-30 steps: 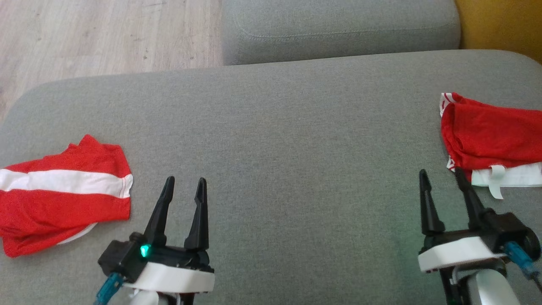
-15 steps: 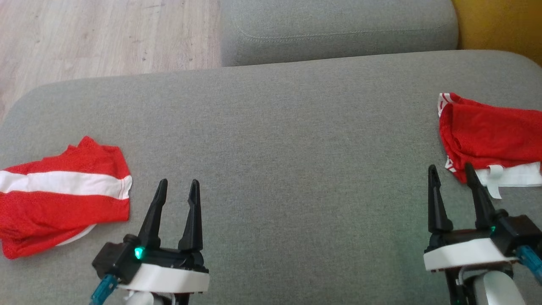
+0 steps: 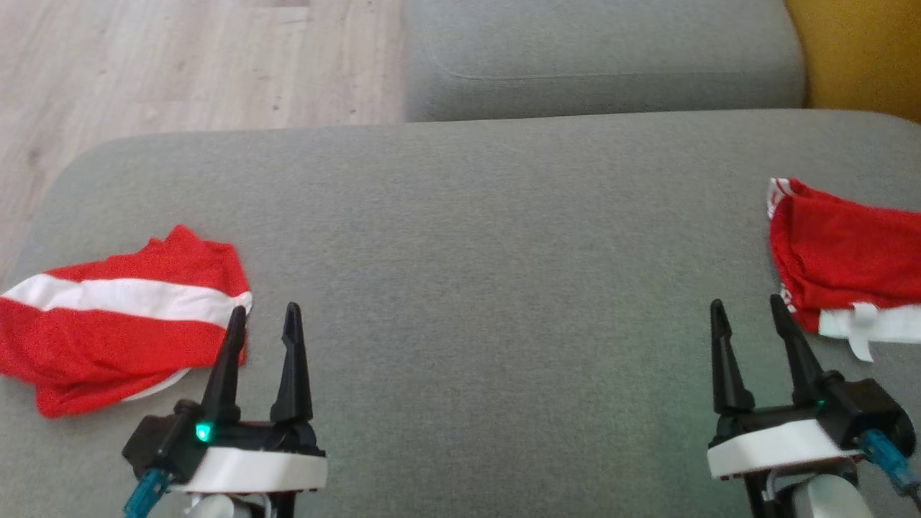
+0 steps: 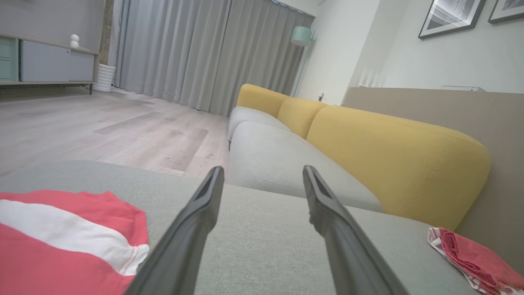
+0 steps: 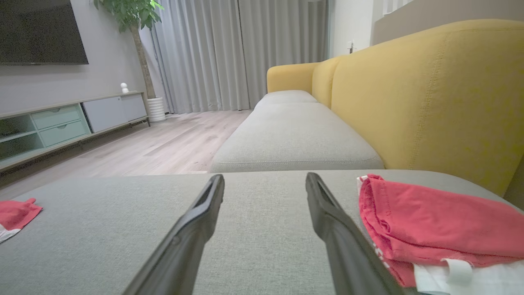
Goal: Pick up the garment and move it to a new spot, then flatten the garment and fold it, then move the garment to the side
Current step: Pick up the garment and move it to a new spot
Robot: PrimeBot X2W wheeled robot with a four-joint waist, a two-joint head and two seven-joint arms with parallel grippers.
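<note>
A: Why do both arms hang low over the grey seat cushion [image 3: 489, 237] and carry nothing?

B: I think they are between two steps. The left fingers [image 3: 290, 367] stand apart and hold nothing, and the right fingers [image 3: 725, 363] are apart and free too.

A: And where is the garment?

B: There are two red pieces. The striped garment [image 3: 122, 324] lies at the left edge of the cushion, just beside the left fingers. It lies loose and uneven, so to me it looks not yet folded. The folded garment [image 3: 842, 259] lies at the right edge, just beside the right fingers, with a white part showing.

A: So which one is next?

B: Probably the striped one. The wide middle of the cushion gives room to spread it.
</note>
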